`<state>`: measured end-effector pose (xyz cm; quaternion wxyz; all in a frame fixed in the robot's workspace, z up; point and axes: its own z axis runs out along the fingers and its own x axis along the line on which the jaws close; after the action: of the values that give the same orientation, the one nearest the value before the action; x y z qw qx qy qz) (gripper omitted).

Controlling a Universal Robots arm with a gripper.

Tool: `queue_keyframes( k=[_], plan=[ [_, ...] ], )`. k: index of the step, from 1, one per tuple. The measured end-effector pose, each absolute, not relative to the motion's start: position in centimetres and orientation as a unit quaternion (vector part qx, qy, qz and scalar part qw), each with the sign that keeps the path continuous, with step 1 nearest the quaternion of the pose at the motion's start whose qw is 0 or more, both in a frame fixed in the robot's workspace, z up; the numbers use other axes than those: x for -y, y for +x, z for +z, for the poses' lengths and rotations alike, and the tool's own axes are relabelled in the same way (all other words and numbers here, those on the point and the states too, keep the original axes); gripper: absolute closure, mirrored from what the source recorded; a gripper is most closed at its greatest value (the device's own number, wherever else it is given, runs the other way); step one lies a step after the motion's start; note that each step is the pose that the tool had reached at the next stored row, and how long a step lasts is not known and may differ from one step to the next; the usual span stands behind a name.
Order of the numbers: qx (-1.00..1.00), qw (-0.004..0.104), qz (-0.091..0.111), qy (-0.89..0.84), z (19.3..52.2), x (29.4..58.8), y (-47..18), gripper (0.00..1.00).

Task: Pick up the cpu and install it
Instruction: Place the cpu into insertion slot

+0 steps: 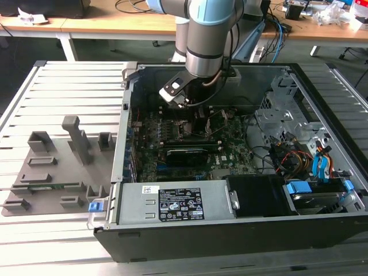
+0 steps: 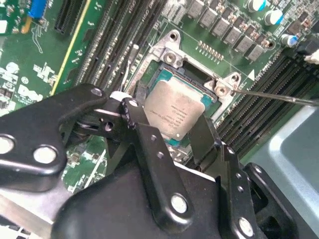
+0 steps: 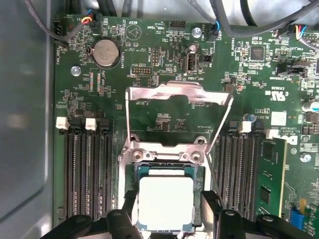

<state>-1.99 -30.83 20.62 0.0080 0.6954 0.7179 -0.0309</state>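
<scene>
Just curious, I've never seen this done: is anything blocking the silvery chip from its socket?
Nothing visible does. The metal lid is swung up and open, and the cpu sits right at the open socket, with the pincer at it.

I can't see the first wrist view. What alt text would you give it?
A silvery square cpu sits in the open socket of a green motherboard, with the robot's dark gripper straddling it. The socket's metal cover is flipped up, and memory slots flank the socket.

Robot arm (image 1: 204,46) deep in the open computer case (image 1: 230,238), apparently just above the motherboard (image 1: 230,144).
</scene>
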Motion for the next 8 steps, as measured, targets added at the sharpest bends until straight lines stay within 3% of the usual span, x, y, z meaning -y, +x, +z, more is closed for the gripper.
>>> queue_keyframes(
  k=[4,8],
  plan=[
    [-0.718,0.006,-0.029,0.695,21.5,30.8,-2.0,0.39],
    [-0.718,-0.004,-0.019,0.695,22.6,30.8,-2.0,0.41]
  ],
)
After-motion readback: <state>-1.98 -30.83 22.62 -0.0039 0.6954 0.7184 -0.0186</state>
